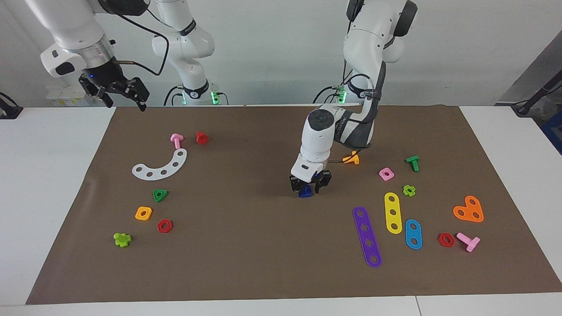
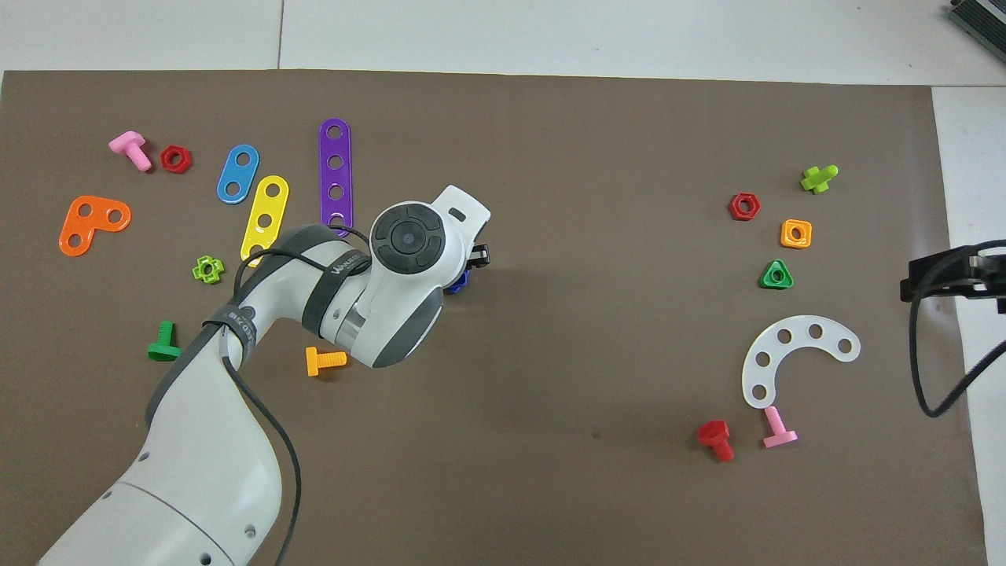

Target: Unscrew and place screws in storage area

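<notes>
My left gripper (image 1: 309,188) is down at the middle of the brown paper mat, its fingers closing on a small blue screw (image 1: 306,192). In the overhead view the left hand covers all but an edge of the blue screw (image 2: 457,284). The storage area (image 1: 131,193) is the patch of mat around the white curved strip (image 1: 160,166), toward the right arm's end; it also shows in the overhead view (image 2: 817,259). My right gripper (image 1: 117,91) hangs open and empty, high over the mat's edge at that end, and waits; it also shows in the overhead view (image 2: 947,277).
Around the white strip lie a pink bolt (image 1: 176,140), red bolt (image 1: 201,138), green triangle nut (image 1: 160,195), orange square nut (image 1: 143,213), red hex nut (image 1: 164,226) and green bolt (image 1: 122,239). Purple (image 1: 367,236), yellow (image 1: 393,212) and blue (image 1: 413,234) strips lie toward the left arm's end.
</notes>
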